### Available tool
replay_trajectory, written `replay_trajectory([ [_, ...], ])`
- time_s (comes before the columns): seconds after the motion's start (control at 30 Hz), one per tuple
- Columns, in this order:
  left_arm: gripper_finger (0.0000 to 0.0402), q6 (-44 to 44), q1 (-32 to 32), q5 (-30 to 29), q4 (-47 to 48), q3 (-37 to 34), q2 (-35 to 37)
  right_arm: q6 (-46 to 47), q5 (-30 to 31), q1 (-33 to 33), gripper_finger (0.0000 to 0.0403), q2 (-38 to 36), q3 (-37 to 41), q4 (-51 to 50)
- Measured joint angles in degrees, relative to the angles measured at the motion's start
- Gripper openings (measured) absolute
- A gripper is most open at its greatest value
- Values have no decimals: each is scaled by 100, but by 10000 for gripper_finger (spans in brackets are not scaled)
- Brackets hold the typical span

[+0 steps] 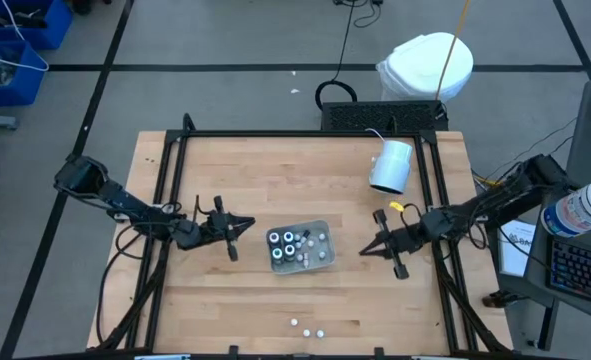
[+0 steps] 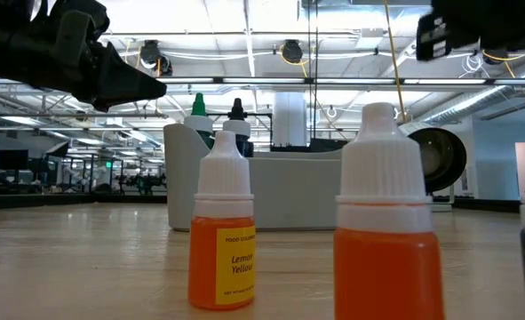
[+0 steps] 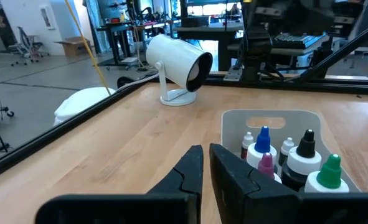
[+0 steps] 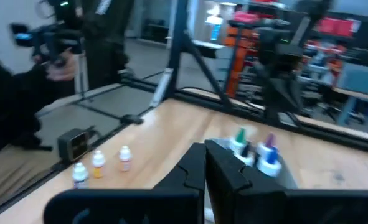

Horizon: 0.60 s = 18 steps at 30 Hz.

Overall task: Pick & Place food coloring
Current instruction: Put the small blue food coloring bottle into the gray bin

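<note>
From above, a grey tray [image 1: 322,232] sits in the middle of the wooden table [image 1: 275,170] and holds the food coloring [image 1: 288,247], seen only as round tops. The left gripper [image 1: 237,232] is just beside the tray on one side, the right gripper [image 1: 372,243] near the other; both are almost shut and hold nothing. Three loose small bottles [image 1: 307,328] lie near the front edge.

The low view shows those front bottles close: one is labelled lemon yellow [image 2: 222,233], another is orange [image 2: 387,222], with the tray behind them.

The left wrist view shows the bottles' pointed caps: blue, purple, black, green, and a white lamp-like cylinder [image 3: 177,66] beyond.

The right wrist view shows its fingers [image 4: 190,171] pressed together and a person's sleeve [image 4: 9,93] past the table.
</note>
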<state>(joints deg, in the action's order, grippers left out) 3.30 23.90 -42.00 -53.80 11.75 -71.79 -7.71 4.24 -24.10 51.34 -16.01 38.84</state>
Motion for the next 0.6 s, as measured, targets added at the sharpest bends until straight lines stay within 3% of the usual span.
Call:
replay_trajectory([
  [0.4, 37, -5, 0, 7, 9, 0, 0, -887, 97, -912, 0, 1646, -1183, -538],
  [0.6, 37, -226, 0, 4, -11, 2, 2, -666, 1019, -1224, 0, 2337, -1731, -677],
])
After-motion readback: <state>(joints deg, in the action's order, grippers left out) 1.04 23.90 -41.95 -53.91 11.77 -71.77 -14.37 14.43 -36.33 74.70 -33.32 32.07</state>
